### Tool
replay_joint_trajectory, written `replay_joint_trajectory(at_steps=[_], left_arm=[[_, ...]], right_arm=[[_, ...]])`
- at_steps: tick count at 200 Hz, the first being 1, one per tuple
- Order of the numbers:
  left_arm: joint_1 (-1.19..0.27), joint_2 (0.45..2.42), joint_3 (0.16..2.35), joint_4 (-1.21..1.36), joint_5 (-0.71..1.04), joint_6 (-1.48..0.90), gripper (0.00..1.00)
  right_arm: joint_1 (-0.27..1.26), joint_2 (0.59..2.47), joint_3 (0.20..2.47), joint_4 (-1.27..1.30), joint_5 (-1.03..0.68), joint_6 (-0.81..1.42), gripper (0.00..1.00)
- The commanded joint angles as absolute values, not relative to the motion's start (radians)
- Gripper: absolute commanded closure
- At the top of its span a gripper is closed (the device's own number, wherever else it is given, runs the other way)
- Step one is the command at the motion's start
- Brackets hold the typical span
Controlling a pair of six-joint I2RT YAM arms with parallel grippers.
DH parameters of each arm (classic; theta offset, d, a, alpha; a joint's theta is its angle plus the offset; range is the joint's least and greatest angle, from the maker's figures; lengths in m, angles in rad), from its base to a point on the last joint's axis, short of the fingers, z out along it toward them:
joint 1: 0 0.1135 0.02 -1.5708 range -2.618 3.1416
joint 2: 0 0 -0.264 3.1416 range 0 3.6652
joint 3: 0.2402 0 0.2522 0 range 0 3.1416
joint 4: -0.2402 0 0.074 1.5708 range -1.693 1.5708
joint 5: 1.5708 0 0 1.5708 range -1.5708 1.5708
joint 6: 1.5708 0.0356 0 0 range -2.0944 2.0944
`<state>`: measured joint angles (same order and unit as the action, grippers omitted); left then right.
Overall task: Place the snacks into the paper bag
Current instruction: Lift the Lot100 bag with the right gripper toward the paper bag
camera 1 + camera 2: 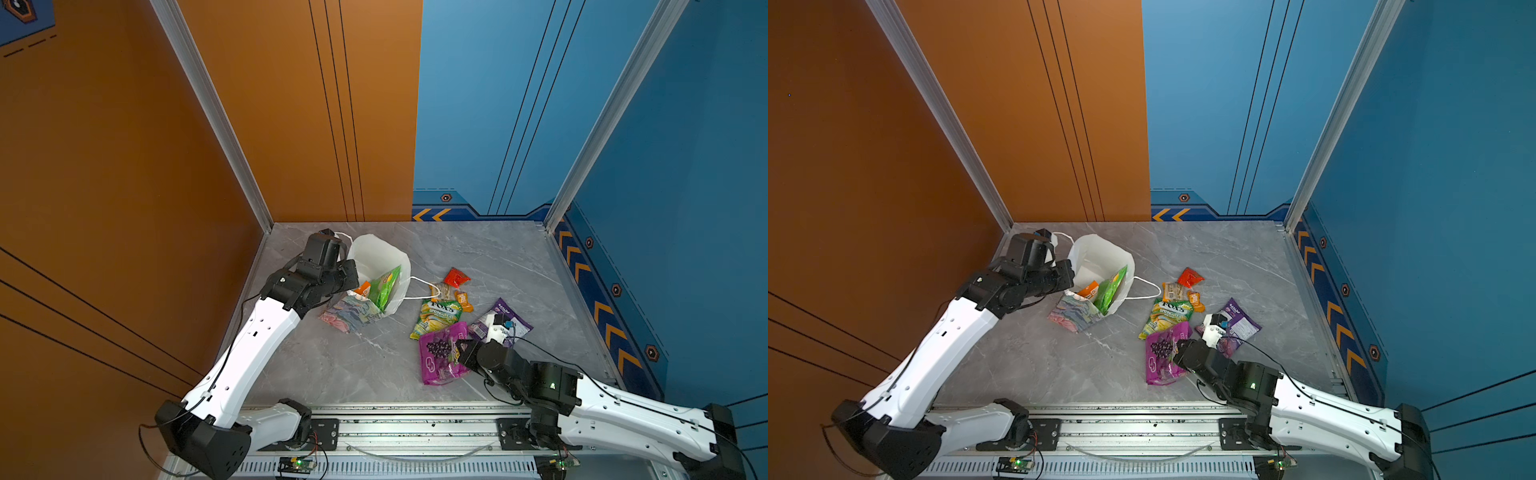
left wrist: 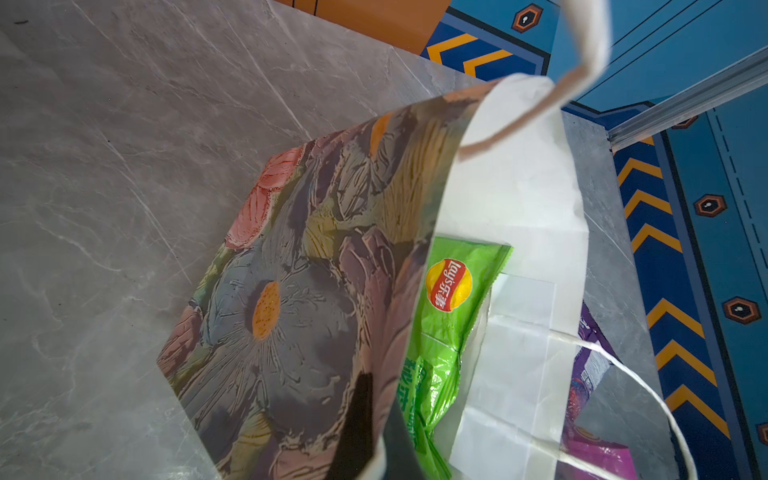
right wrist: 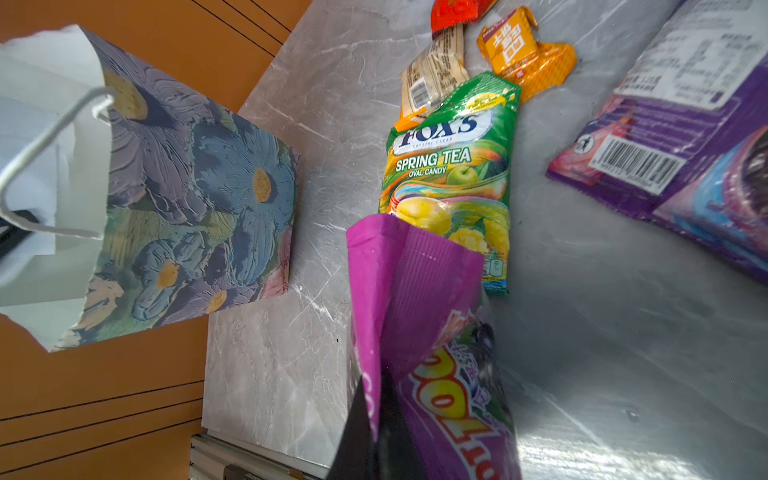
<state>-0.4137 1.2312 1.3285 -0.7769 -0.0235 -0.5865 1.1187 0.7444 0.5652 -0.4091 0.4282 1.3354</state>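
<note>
In a top view, my left gripper (image 1: 355, 275) is clamping the paper bag (image 1: 376, 253) rim, centre-left, fingertips hidden. Left wrist: green packet (image 2: 446, 332) is sitting inside, partly cut off. Right wrist: my right gripper (image 3: 376, 415) is pinching the magenta grape packet (image 3: 415, 282), fingers mostly cropped.

Green packet (image 1: 384, 289) half-hidden in paper bag (image 1: 374, 253)

Left fingers (image 2: 356, 419), right fingers (image 3: 353, 440) both clamped.
</note>
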Motion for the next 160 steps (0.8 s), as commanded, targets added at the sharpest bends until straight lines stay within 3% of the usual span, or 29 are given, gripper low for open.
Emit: replay_joint_trajectory(at_steps=[1, 75, 160], left_arm=[[-0.431, 1.245, 1.400, -0.771, 0.020, -0.616, 1.00], [-0.492, 1.323, 1.487, -0.845, -0.014, -0.631, 1.00], [-0.501, 1.309, 1.429, -0.809, -0.027, -0.636, 1.00]], right_arm=[[1.086, 0.696, 0.666, -0.425, 0.497, 1.272, 0.98], [0.916, 0.644, 0.987, -0.661, 0.566, 1.084, 0.99], [0.849, 0.989, 1.515, -0.679, 0.460, 0.886, 1.00]])
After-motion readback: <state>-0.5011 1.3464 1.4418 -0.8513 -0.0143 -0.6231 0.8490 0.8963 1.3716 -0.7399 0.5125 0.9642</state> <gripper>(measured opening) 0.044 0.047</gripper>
